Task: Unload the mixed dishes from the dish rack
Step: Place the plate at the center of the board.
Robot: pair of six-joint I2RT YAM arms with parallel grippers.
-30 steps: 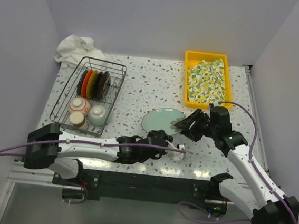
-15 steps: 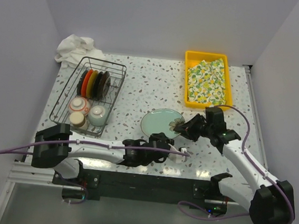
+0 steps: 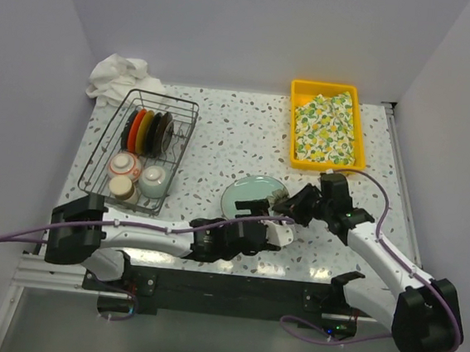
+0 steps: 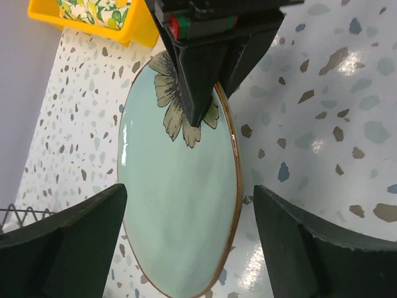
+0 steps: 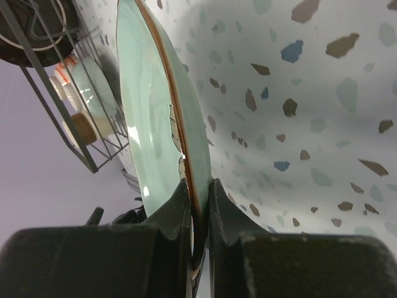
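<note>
Pinching the brown rim of the pale green plate [image 3: 248,196] between the right fingers [image 5: 167,214], pressed on either face just beside its flower print. Holding that plate outside the dish rack [image 3: 185,142], low near the middle of the speckled tabletop [image 3: 222,133]; touching it or not, cannot tell. Spreading the left fingers [image 4: 68,242] wide on either flank of the plate's near side, gripping nothing. Showing, upright among the rack's tines, red, orange and dark plates [image 3: 146,130]. Showing, at the rack's near end, a red-white bowl [image 3: 124,164], a whitish cup [image 3: 153,181] and a grey-brown cup [image 3: 121,186]. Showing, at the back right and well apart, a yellow tray [image 3: 293,123] with lemon-print cloth [image 3: 327,127].
</note>
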